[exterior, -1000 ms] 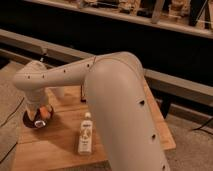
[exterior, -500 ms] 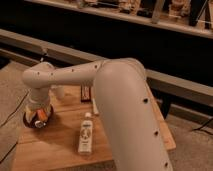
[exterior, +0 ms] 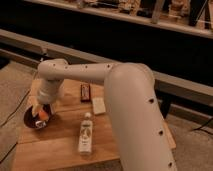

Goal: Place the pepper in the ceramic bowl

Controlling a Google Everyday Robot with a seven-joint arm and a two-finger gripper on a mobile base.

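Note:
The ceramic bowl (exterior: pixel 30 122) is a dark maroon round bowl at the left edge of the wooden table (exterior: pixel 60 145). My gripper (exterior: pixel 40 112) hangs at the end of the white arm, right over the bowl and reaching into its mouth. The orange pepper (exterior: pixel 43 115) shows as a small bright piece at the gripper's tip, inside the bowl's rim. I cannot tell whether it is held or lying in the bowl. The arm hides the far side of the bowl.
A clear bottle with a white label (exterior: pixel 86 133) lies on its side in the middle of the table. A small dark packet (exterior: pixel 85 92) and a pale flat piece (exterior: pixel 98 105) lie behind it. My thick white forearm (exterior: pixel 130 110) covers the table's right part.
The wrist has stayed over the bowl. The upper arm and elbow have shifted a little to the right and down. The orange piece stays at the gripper's tip.

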